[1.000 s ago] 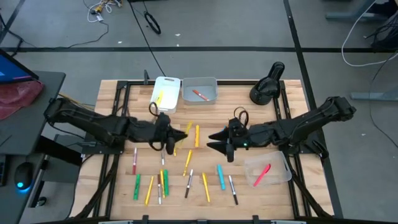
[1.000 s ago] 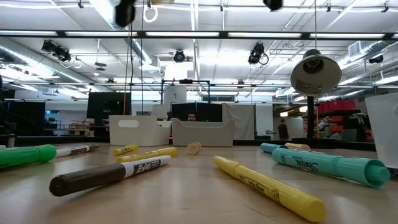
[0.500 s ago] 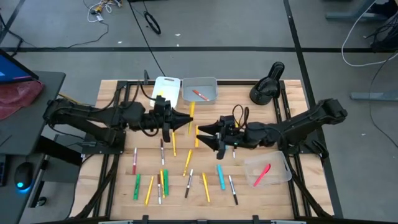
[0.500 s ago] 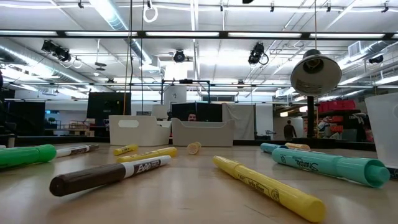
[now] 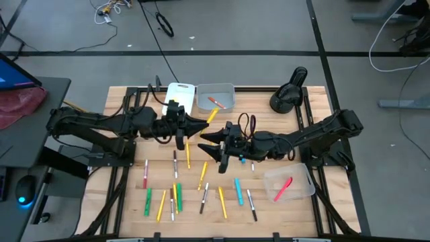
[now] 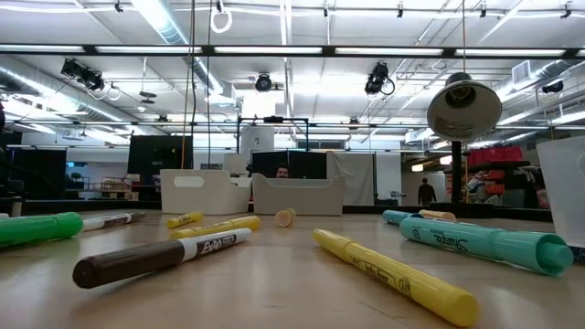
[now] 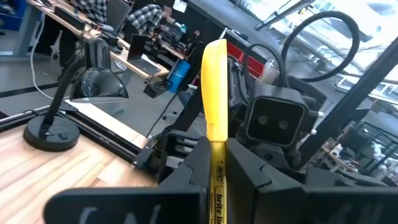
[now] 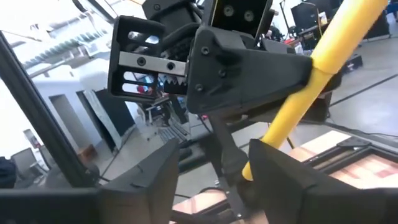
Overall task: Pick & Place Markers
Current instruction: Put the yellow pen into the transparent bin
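Low view first, lol, markers all over.

1. Right at the lens: long yellow marker (image 6: 393,274) lying on the table (image 6: 274,292), with a brown Expo (image 6: 160,256) to one side and a teal Sharpie (image 6: 484,242) to the other. Green marker (image 6: 37,227) off at the edge.
2. A bit further back: short yellow marker (image 6: 218,226), then two white-looking bins (image 6: 203,192) side by side, lamp (image 6: 463,108) higher up to their right. Person (image 6: 426,191) way off in the room.
3. From above: loose markers (image 5: 176,195) scattered across the front half of the table. Clear bin (image 5: 299,176) at front right, pink marker (image 5: 283,188) inside.
4. Mid-table, up off the wood: left gripper (image 5: 201,126) clamped tight on the held marker (image 5: 212,115), a yellow one, sticking out past the fingertips toward the back bins.
5. Right gripper (image 5: 207,146) nose to nose with it, just beside. From its wrist cam: fingers (image 8: 143,180) spread apart, not squeezing anything, low end of the held marker in the gap close to one finger. Can't tell if touching.
6. Back edge: red marker (image 5: 216,102) in the grey bin (image 5: 228,91).
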Robot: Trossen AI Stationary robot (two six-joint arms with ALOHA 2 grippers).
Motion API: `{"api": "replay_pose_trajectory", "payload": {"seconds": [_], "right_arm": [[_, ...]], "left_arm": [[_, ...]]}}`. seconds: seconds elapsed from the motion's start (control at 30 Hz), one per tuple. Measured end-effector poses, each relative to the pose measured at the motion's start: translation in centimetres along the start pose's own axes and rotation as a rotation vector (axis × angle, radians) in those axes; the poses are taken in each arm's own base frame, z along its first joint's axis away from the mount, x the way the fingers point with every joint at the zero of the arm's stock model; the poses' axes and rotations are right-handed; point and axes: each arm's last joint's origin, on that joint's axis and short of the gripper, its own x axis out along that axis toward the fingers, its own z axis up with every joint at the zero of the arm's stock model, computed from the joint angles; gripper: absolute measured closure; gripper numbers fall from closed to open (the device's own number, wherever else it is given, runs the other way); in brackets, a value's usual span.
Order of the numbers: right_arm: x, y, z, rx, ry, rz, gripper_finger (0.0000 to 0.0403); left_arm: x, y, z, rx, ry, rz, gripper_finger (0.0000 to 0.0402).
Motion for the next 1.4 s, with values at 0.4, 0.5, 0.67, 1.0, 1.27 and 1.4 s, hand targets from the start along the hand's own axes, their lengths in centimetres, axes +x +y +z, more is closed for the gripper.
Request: {"api": "replay_pose_trajectory", "payload": {"seconds": [0.4,0.5,0.67,1.0,1.27,1.4], "right_arm": [[0.01,-0.18,0.11,-0.017,-0.001,-0.022,0.0377],[0.01,-0.19,0.06,-0.022,0.004,-0.024,0.0398],[-0.03,-0.27,0.06,-0.010,0.001,-0.053,0.0400],[-0.23,-0.37,0.07,0.013,0.025,-0.072,0.0402],[-0.19,-0.48,0.05,0.006,0.030,-0.074,0.0392],[-0.11,-0.62,0.10,0.009,0.033,-0.068,0.0351]], "left_arm": [[0.01,-0.08,0.00,-0.002,0.003,-0.015,0.0371],[0.01,-0.07,0.00,-0.002,0.003,-0.014,0.0371],[0.01,-0.06,0.00,-0.002,0.003,-0.012,0.0370],[0.01,-0.05,-0.02,-0.001,0.004,-0.009,0.0351],[0.01,-0.05,-0.02,-0.001,0.004,-0.010,0.0370],[0.02,-0.03,-0.02,-0.001,0.003,-0.007,0.0379]]}}
